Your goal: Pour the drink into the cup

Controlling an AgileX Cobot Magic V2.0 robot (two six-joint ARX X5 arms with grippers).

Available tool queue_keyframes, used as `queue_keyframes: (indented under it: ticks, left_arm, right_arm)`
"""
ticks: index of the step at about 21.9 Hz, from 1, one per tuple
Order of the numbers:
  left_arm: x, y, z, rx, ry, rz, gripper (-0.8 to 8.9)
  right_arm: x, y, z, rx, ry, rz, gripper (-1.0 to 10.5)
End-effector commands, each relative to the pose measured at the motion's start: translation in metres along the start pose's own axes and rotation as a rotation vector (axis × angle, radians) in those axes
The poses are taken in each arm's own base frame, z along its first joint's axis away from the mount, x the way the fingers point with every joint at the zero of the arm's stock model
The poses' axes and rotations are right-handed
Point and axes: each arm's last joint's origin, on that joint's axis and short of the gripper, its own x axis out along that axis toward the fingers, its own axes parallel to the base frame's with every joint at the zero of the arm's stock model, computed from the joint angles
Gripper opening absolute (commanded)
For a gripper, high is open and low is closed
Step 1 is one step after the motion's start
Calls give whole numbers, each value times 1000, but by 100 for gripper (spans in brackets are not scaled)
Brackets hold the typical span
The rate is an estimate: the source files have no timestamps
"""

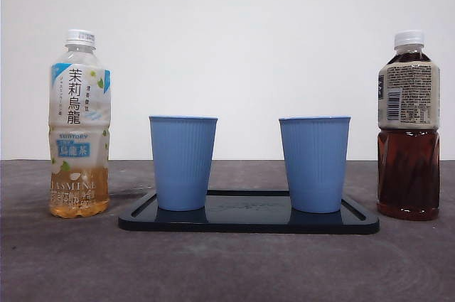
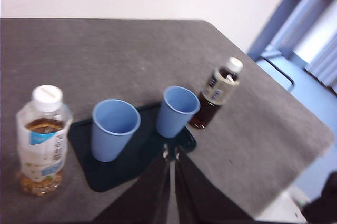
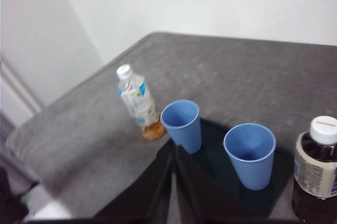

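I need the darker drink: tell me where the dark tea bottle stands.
In the front view the dark tea bottle stands upright at the far right, on the table just beyond the black tray, nearest the right-hand blue cup.

Table: grey, matt, cloth-like texture, slightly mottled.
Tray: black, glossy, smooth; reflects cups.
Two cups: blue plastic look, matt, vertically ribbed walls.
Jasmine tea bottle: clear plastic, glossy printed wrap label, white ridged cap.
Dark tea bottle: clear plastic, beige printed label, white cap.
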Motion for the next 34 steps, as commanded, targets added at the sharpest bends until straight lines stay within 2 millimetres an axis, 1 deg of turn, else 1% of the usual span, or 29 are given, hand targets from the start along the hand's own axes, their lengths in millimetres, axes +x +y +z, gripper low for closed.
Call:
queue_keyframes:
  ticks: [1, 3, 5, 7, 9, 11, 13, 14, 17, 19, 21, 24, 27, 29, 31, 34]
  left_arm:
    - [-5, -5, 4, 88, -16, -31, 20]
    - [-4, -6, 4, 119, -13, -43, 37]
    - [-4, -6, 4, 124, -11, -52, 82]
    - [-4, -6, 4, 134, -13, -57, 127]
    - [-4, -7, 4, 154, -17, -59, 139]
    - [-4, -7, 5, 169, -27, -59, 176]
    - [-4, -7, 7, 177, -40, -60, 238]
    - [-4, -7, 7, 181, -48, -61, 312]
    - [-4, -7, 9, 189, -61, -62, 483]
    - [-4, -7, 9, 189, -61, -62, 545]
    - [-4, -7, 9, 192, -66, -62, 565]
    - [-5, -8, 11, 199, -79, -63, 564]
    - [-5, -8, 11, 201, -82, -64, 563]
    - [-5, -8, 11, 201, -81, -64, 563]
    - [-5, -8, 11, 201, -81, -64, 563]
    - [-5, -8, 11, 201, -81, -64, 563]
  right_arm:
    - [-1, 3, 4, -107, 8, 34, 12]
    - [0, 4, 4, -137, 19, 46, 20]
    - [0, 4, 3, -144, 23, 49, 47]
    - [0, 4, 3, -143, 23, 49, 103]
    - [0, 4, 3, -143, 23, 49, 161]
    - [0, 4, 3, -139, 23, 48, 236]
    - [0, 4, 3, -134, 23, 48, 311]
    - [0, 3, 3, -132, 23, 47, 350]
    - [0, 3, 3, -127, 23, 41, 443]
    - [0, 3, 3, -120, 23, 41, 467]
    - [0, 3, 3, -107, 23, 41, 495]
    - [0, 3, 3, -101, 24, 34, 508]
    - [0, 2, 3, -97, 24, 0, 522]
    - [1, 0, 2, -54, 33, -51, 538]
    - [4, -4, 0, 0, 53, -105, 538]
    - [13, -13, -10, 36, 85, -166, 538]
